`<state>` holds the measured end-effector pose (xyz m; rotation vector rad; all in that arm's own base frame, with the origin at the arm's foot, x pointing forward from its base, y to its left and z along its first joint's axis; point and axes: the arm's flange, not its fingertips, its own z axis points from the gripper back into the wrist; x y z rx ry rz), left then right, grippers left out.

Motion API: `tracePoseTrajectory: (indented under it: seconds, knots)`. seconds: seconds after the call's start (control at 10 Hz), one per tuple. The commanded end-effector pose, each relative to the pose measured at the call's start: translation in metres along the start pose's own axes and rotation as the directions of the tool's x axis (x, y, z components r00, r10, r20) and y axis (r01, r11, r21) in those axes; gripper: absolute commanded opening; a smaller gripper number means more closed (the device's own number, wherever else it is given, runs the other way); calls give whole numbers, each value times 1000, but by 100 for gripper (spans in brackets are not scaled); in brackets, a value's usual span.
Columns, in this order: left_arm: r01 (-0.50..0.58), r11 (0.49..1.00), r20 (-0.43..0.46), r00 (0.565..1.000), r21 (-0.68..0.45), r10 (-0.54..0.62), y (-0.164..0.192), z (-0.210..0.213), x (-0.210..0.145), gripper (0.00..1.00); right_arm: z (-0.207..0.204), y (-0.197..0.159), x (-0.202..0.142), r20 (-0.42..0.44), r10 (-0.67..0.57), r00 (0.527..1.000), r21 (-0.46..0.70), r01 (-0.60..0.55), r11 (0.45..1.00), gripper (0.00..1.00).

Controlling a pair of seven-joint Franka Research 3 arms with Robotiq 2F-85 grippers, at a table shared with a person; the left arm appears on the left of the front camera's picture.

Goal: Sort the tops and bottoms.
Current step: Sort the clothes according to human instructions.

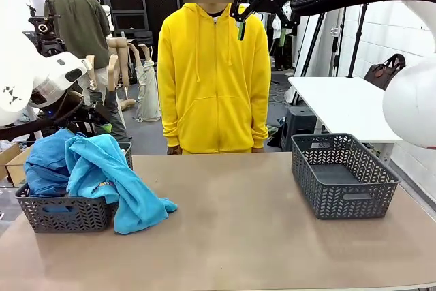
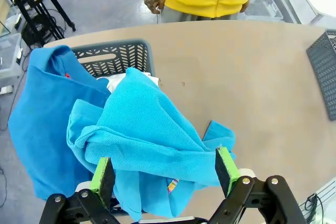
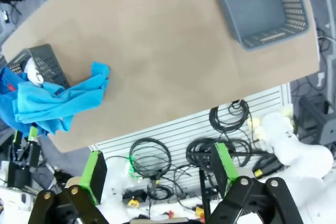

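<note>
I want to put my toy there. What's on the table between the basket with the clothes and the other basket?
Nothing. In the front view, bare table lies between the full basket and the empty basket.

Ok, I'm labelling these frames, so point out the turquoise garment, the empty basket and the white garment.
turquoise garment (image 1: 112, 168): front view, on the fold hanging over the left basket's rim.
empty basket (image 1: 371, 199): front view, on its front wall.
white garment (image 2: 116, 82): left wrist view, on the patch peeking out beside the turquoise cloth.
</note>
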<state>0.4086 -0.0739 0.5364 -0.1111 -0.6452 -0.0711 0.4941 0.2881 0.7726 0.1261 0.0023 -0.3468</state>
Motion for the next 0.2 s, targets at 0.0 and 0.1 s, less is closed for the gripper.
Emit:
tracePoseTrajectory:
  seconds: [0.0,0.1]
  knots:
    - [-11,1000,2,1000,14,11,-1,0,0,100,-1,-1,0,16,5,1000,-23,-4,1000,100]
    - [-11,1000,2,1000,14,11,-1,0,0,100,-1,-1,0,16,5,1000,-23,-4,1000,100]
